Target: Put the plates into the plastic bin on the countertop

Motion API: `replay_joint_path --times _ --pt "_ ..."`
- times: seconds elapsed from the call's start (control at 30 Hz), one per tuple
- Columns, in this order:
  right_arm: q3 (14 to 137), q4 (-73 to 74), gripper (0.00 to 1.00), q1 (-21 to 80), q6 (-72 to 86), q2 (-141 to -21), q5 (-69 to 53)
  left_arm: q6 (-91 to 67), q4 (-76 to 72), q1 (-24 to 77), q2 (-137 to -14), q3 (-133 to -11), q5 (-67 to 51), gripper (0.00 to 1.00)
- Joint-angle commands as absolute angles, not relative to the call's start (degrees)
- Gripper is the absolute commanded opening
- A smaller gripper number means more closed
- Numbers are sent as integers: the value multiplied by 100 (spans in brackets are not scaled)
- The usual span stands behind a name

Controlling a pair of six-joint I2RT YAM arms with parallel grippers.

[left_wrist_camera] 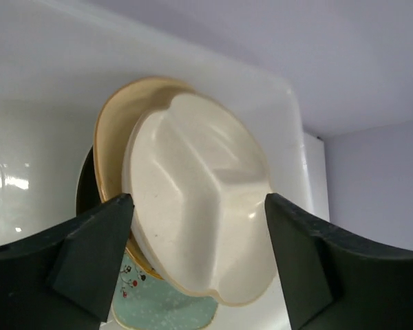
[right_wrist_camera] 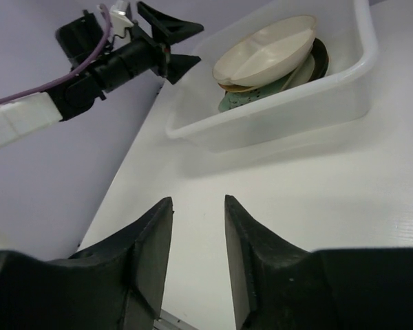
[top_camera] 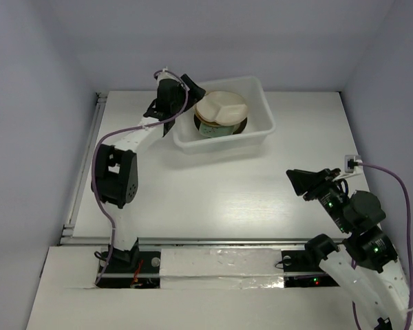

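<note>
Left wrist view: left gripper (left_wrist_camera: 198, 210), jaws spread wide, above and to the left of the cream divided plate (left_wrist_camera: 199, 165), clear of it. The plate lies tilted atop the stack of plates (left_wrist_camera: 113, 130) inside the plastic bin (left_wrist_camera: 48, 75), directly ahead of the fingertips. Left arm reaches forward, wrist over the bin's left rim. Right gripper (right_wrist_camera: 198, 220), jaws parted and empty, sits high over the countertop (right_wrist_camera: 344, 206), well apart from the bin, arm folded near its base. Left arm is the nearer.

Pale lilac walls (top_camera: 227, 41) and a taped white front board (top_camera: 220, 267)
</note>
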State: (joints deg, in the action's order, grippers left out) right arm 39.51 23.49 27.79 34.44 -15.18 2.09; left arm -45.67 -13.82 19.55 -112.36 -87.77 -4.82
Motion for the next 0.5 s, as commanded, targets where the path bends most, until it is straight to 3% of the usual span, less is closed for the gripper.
replay_joint_path --times 0.0,0.2,0.47 --pt "4078 2276 44 2777 3393 -1468 360 -3982 -1759 1978 -10153 -8825 -177 76" --pt "4104 2268 63 2777 3366 -1450 641 -3560 -1547 1978 -8624 -7939 -53 89" --pt "4210 2452 86 2777 3313 -1257 1431 -3463 -1381 1978 -5288 -5145 -422 98"
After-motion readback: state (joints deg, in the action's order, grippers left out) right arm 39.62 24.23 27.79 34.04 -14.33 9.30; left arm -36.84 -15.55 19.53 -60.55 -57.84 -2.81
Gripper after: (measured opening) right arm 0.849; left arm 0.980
